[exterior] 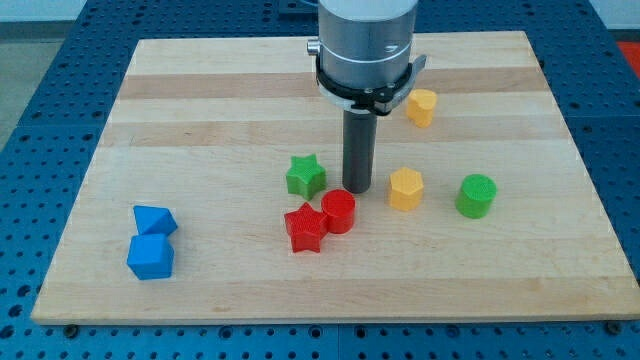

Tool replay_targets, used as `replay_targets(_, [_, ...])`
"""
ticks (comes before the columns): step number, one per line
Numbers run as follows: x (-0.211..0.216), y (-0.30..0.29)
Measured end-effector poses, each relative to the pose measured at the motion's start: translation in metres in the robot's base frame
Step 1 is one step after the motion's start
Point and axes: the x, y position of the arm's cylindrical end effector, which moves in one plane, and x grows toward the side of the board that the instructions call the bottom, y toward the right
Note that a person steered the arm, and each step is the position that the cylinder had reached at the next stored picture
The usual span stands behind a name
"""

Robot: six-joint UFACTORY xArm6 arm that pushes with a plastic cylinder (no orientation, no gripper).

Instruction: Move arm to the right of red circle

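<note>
Camera view. The worktop is a pale wooden board resting on a blue perforated base. The arm enters from the view's top as a grey cylindrical housing, from which a straight dark rod descends. My tip stands on the board just above the red circle in the view, offset slightly toward the view's right of that block's centre. Whether the tip touches the block's upper edge cannot be determined. The end effector is a plain rod with no jaws, so there is no opening to report and it holds nothing.

Block positions:

- Red circle – near the board's middle, slightly toward the view's bottom, beside the tip.
- Red star – touching or just beside the red circle on its left, slightly lower.
- Green star – just to the view's left of the tip, apart from the rod.
- Yellow hexagon – to the view's right of the tip, at about the same height, apart from it.
- Green circle – further right, beside the yellow hexagon but not touching.
- Second yellow block – toward the view's top right, close to the housing's edge; shape appears to be a heart.
- Blue cube and a second blue block – at the view's lower left, the second directly above the cube and touching it, well apart from all other blocks
</note>
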Motion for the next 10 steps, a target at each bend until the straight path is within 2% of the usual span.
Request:
replay_targets(2, [-0.026,-0.092])
replay_targets(4, [-0.029,-0.180])
replay_targets(5, [-0.029,-0.201])
replay_targets(6, [-0.072,-0.171])
replay_targets(7, [-0.097,-0.055])
replay_targets(8, [-0.049,0.036])
replay_targets(9, [-0.025,0.038])
replay_targets(10, [0.027,0.011])
